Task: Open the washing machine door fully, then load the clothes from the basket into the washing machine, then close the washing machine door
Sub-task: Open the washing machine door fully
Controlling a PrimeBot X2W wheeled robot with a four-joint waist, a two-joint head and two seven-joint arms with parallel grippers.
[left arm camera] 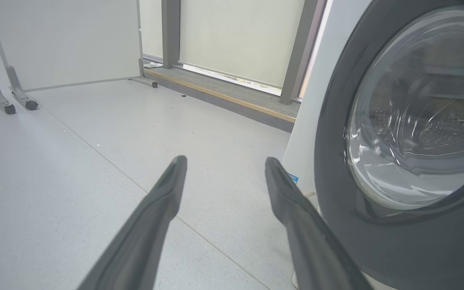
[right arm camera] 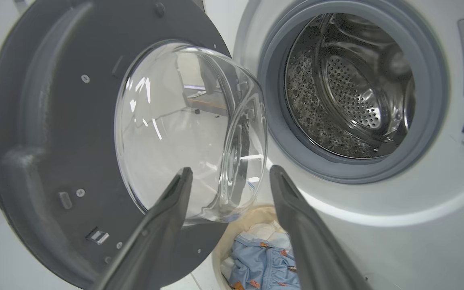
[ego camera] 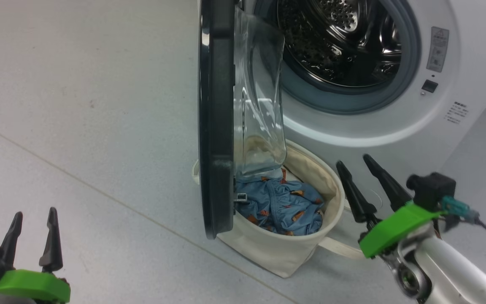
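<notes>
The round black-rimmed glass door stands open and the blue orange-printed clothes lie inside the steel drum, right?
The black-rimmed glass door stands open, but the head view shows the blue orange-printed clothes in the cream canvas basket, not the steel drum.

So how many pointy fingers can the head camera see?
4. Two on the left gripper, lower left above the floor; two on the right gripper, beside the basket. None seem hidden.

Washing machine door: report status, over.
Left fingers and right fingers open, empty. Black-rimmed round glass door swung open. Blue orange-print clothes in cream canvas basket. Door's glass bowl overhangs basket.
</notes>
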